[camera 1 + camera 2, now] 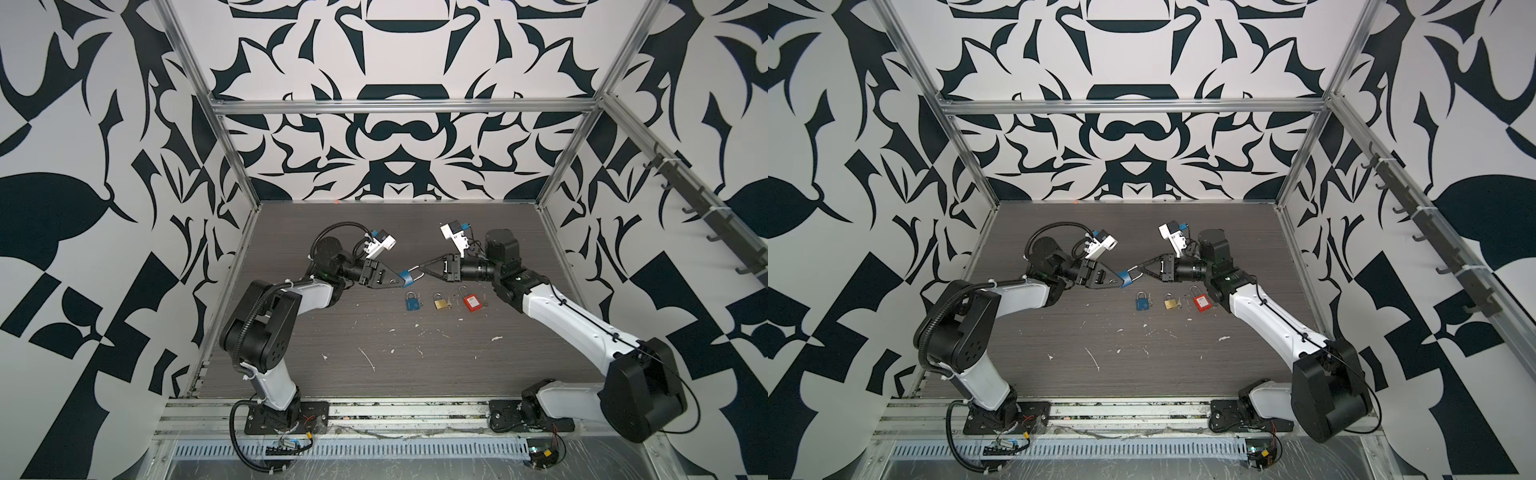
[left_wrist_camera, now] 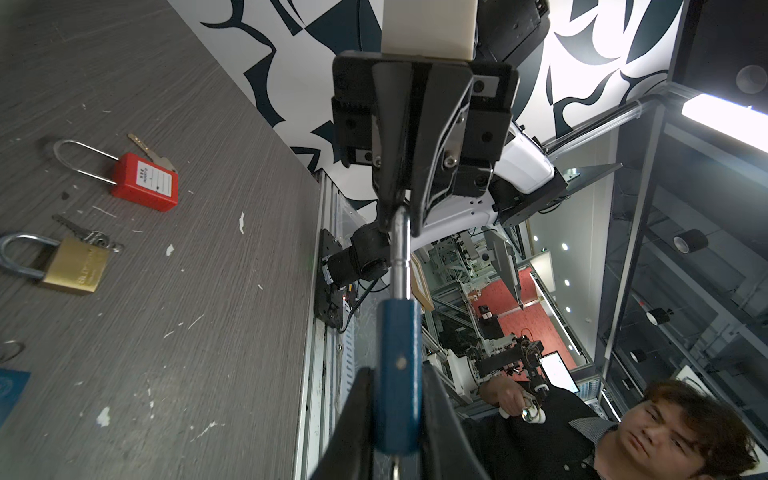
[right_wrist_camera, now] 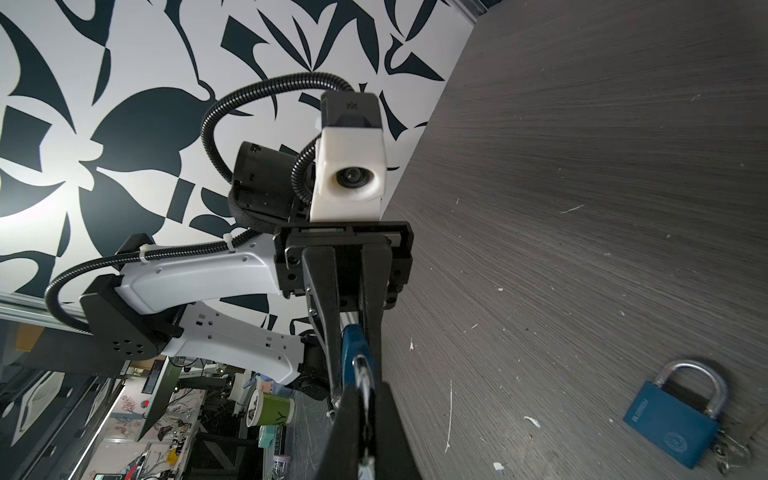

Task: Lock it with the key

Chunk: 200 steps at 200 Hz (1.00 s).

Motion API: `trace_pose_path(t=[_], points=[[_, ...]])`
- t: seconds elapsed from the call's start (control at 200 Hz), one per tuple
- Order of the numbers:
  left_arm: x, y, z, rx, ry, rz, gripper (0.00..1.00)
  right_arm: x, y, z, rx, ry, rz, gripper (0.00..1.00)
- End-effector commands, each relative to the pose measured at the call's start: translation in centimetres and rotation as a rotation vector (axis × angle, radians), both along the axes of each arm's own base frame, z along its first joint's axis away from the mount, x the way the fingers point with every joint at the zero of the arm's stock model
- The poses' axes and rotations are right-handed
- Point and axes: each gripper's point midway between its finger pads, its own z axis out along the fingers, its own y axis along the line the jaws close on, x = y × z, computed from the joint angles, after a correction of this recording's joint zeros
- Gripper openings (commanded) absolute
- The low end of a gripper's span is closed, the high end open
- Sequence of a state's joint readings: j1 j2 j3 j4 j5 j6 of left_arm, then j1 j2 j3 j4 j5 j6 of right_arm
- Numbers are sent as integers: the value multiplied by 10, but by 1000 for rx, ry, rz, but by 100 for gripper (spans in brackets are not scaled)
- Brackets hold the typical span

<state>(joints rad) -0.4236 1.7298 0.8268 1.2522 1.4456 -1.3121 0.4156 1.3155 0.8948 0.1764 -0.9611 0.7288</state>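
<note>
**padlock_pete:** So who actually had the lock right then? I couldn't work it out.

**yam_tinkerer:** Both of your arms did. Your left gripper (image 1: 400, 283) was clamped on the body of the blue padlock (image 1: 406, 278), a finger on each side, with the whole thing up in the air. Your right gripper (image 1: 422, 274) was pinched tight on the far end of the shackle (image 1: 415, 272), tips nearly together around the steel.

**padlock_pete:** Which way did it lie?

**yam_tinkerer:** Its long axis ran straight from your left fingers (image 2: 351, 422) to your right ones. The body sat at the left tips and the shackle pointed out of it into the right tips. My guess is that snapping it shut meant squeezing the two grippers toward each other along that line. Any sideways drift and I'd expect the shackle leg to bind. I couldn't tell whether the free leg was already seated.

**padlock_pete:** And the key?

**yam_tinkerer:** A sliver of metal showed under the body between your left fingers, but I couldn't tell if that was it. Further out, down on the table (image 1: 374, 353) below both sets of tips, lay a spare blue lock (image 1: 412, 302), a brass lock (image 1: 441, 301) and a red lock (image 1: 471, 302). Each had a key (image 2: 160, 160) touching or just beside it. The red one lay nearer your right fingers and the spare blue almost under the held one. Neither gripper was touching any of them.
</note>
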Motion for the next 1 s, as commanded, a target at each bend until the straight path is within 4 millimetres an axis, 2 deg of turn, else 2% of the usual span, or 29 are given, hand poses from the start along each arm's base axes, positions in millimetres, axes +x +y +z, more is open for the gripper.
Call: trace_pose_path(t=[0.0, 0.25, 0.46, 0.6, 0.77, 0.995], points=[[-3, -10, 32, -83, -118, 14, 0, -23, 23, 10, 15, -35, 118, 0], [9, -9, 36, -80, -101, 39, 0, -37, 29, 3, 9, -28, 154, 0], [34, 11, 37, -89, -84, 155, 0, -52, 24, -1, 20, -9, 170, 0], [39, 13, 37, -86, -78, 167, 0, -58, 23, -10, 23, 17, 172, 0], [38, 12, 34, -85, -76, 162, 0, -54, 30, -17, 41, 34, 156, 0], [32, 14, 30, -81, -73, 163, 0, -39, 32, -9, 67, 11, 91, 0]])
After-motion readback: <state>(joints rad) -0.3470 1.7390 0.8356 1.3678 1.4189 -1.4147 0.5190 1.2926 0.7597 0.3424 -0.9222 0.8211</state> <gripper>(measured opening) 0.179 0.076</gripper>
